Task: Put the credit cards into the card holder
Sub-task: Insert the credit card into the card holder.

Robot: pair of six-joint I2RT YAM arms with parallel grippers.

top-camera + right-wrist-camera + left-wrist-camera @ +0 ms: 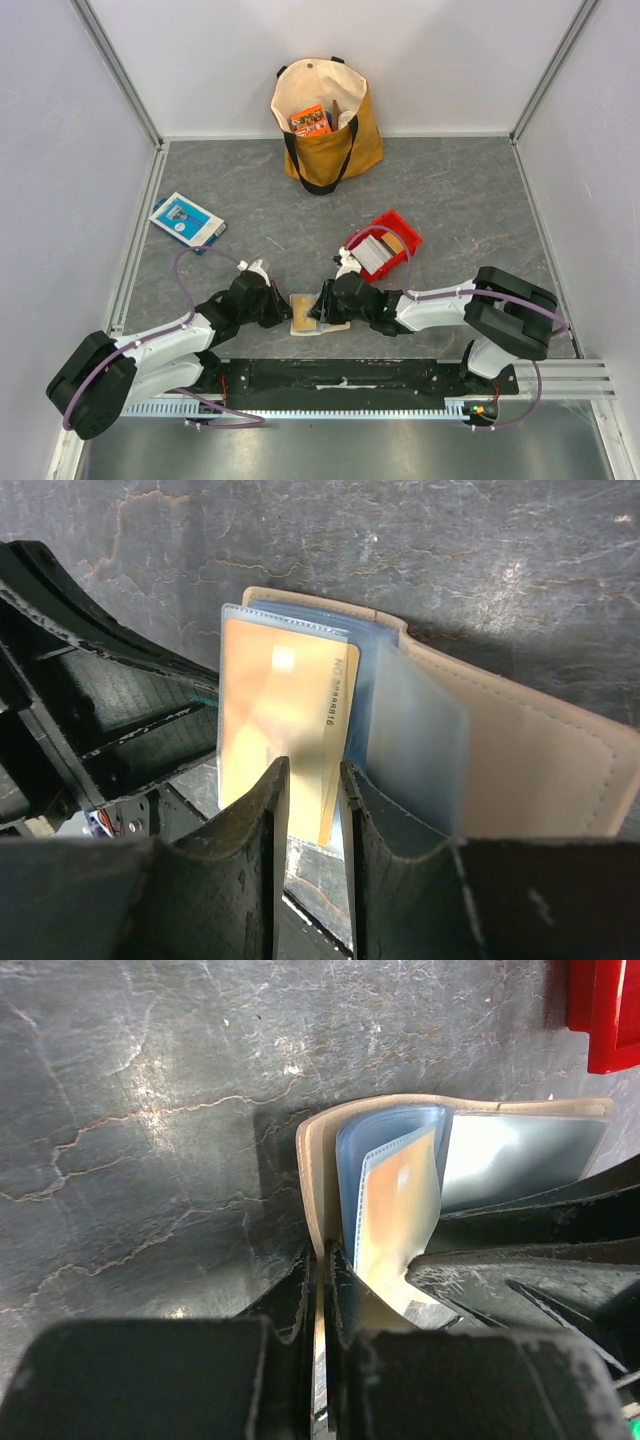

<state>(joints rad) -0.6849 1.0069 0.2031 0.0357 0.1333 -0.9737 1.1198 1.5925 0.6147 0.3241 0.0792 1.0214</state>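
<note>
The beige card holder (318, 318) lies open between my two grippers near the table's front edge. My left gripper (283, 308) is shut on its beige cover; in the left wrist view the cover's edge (312, 1160) runs down between the closed jaws (322, 1250). An orange-brown credit card (280, 720) sits partly inside a clear sleeve of the holder (540, 760). My right gripper (325, 303) is at that card, its jaws (310, 765) a little apart, with the card's lower corner in the gap and touching neither finger. More pale credit cards (372, 255) stand stacked in the red tray (405, 232).
A tan tote bag (325, 125) with an orange packet (311, 121) inside stands at the back. A blue-and-white flat box (187, 221) lies at the left. The red tray also shows in the left wrist view (605, 1015). The black base rail (330, 378) runs along the near edge.
</note>
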